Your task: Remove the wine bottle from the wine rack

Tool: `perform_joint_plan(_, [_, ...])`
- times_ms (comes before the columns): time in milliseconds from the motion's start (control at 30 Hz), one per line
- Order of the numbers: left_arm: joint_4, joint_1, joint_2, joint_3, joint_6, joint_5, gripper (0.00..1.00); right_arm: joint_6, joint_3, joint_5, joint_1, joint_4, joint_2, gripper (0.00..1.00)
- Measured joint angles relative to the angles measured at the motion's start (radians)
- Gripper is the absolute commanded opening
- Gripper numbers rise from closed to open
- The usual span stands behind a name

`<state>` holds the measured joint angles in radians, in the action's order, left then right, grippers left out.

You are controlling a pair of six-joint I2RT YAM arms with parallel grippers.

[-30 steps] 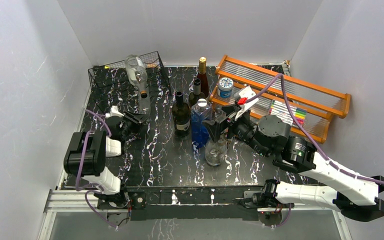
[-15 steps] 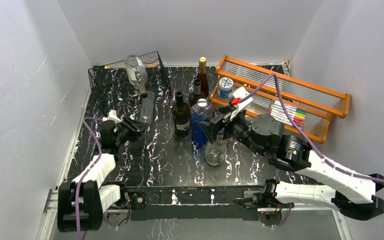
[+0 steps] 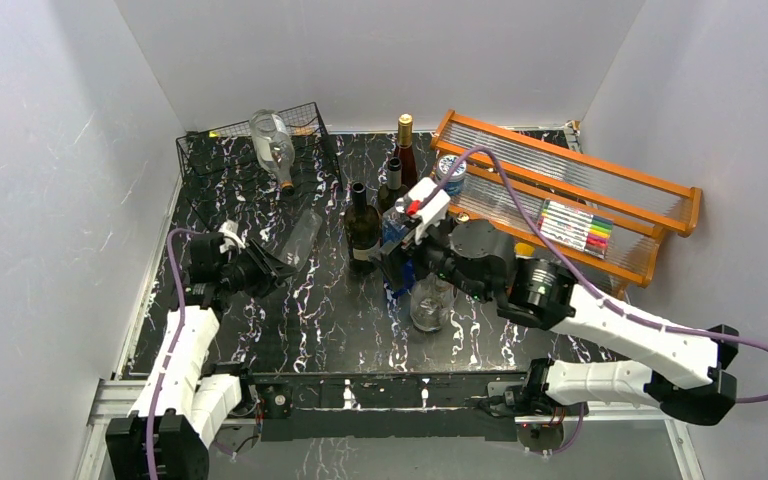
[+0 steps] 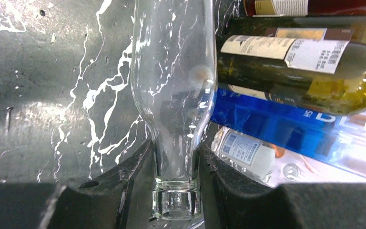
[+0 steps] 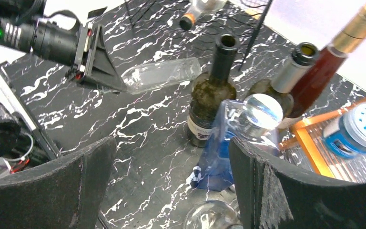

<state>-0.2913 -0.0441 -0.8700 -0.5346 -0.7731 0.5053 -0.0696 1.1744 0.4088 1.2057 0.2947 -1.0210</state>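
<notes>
The black wire wine rack [image 3: 222,160] stands at the back left with one clear corked bottle [image 3: 271,143] still lying in it. My left gripper [image 3: 276,260] is shut on the neck of a clear empty wine bottle [image 3: 303,236], held tilted and low over the table, clear of the rack. In the left wrist view the fingers [image 4: 131,167] clamp the neck [image 4: 176,171] just above the lip. My right gripper [image 3: 402,262] is open and empty above the standing bottles. Its wrist view shows the clear bottle [image 5: 161,74] and the left gripper [image 5: 95,59].
A dark green bottle [image 3: 363,228], a blue bottle [image 3: 400,240], another dark bottle [image 3: 393,185] and a red gold-capped bottle [image 3: 406,150] stand mid-table. A clear glass bottle [image 3: 430,302] stands nearer. An orange wooden shelf [image 3: 600,175] with markers [image 3: 575,225] fills the back right.
My left arm has drawn back toward the near left, pulling the clear bottle away from the rack and lifting it a little. My right arm has swung left over the standing bottles.
</notes>
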Motion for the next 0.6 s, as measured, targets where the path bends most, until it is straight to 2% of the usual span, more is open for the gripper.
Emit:
perform_joint_plan(167, [-0.195, 0.010, 0.002, -0.117, 0.106, -0.039, 0.00, 0.049, 0.024, -0.100, 0.000, -0.013, -0.078, 0.98])
perform_joint_plan(300, [-0.320, 0.063, 0.007, -0.188, 0.168, -0.099, 0.00, 0.094, 0.059, -0.212, 0.000, -0.029, -0.158, 0.98])
perform_joint_plan(467, [-0.476, 0.230, 0.016, -0.266, 0.234, -0.209, 0.00, 0.166, 0.076, -0.348, 0.000, -0.056, -0.256, 0.98])
perform_joint_plan(600, [-0.559, 0.339, 0.015, -0.337, 0.271, -0.280, 0.00, 0.242, 0.024, -0.439, 0.000, -0.137, -0.294, 0.98])
